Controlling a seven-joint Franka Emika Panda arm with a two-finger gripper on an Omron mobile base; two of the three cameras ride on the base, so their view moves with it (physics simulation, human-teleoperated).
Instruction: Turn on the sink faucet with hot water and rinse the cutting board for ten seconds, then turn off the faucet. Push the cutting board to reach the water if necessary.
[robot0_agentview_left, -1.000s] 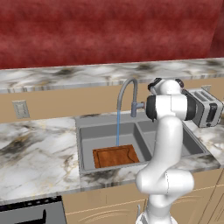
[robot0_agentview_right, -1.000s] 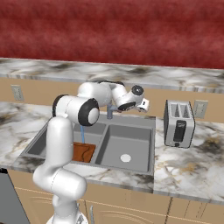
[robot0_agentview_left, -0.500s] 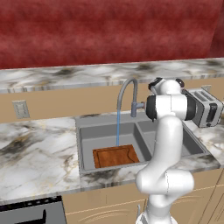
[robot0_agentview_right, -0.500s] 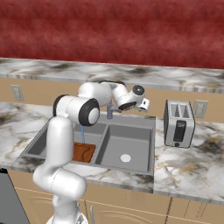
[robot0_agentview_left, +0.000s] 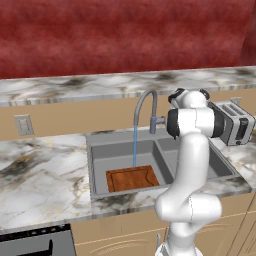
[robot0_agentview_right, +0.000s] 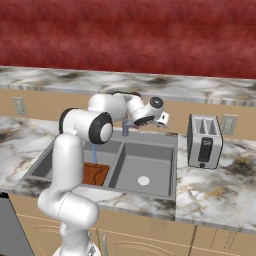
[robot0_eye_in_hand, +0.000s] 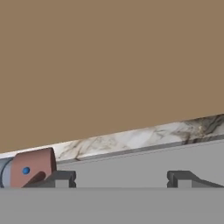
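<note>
a simulated kitchen with a marble countertop (robot0_agentview_left: 40, 170) running under a dark red wall. the sink (robot0_agentview_left: 97, 150), a grey double basin, is sitting in the countertop near its front edge. the sink faucet (robot0_agentview_left: 146, 107), a tall grey gooseneck, is rising from the sink's back rim above the divider between the two basins, its spout arching over the left basin. the water (robot0_agentview_left: 134, 146) is falling as a thin blue stream straight down from the spout. the cutting board (robot0_agentview_left: 131, 178), reddish-brown, is lying flat on the floor of the left basin toward its front right corner, and the stream is landing at or just behind the board's back edge. in the right base view the round pale drain (robot0_agentview_right: 144, 180) is showing in the right basin. a silver toaster (robot0_agentview_right: 203, 141) is standing on the countertop to the right of the sink. the white arm is reaching over the sink's back rim, and the gripper (robot0_eye_in_hand: 121, 178) is hanging just right of the faucet, jaws spread apart and holding nothing. in the hand view the faucet's reddish handle tip (robot0_eye_in_hand: 33, 167) is lying just outside one fingertip (robot0_eye_in_hand: 61, 178), close to touching.
</note>
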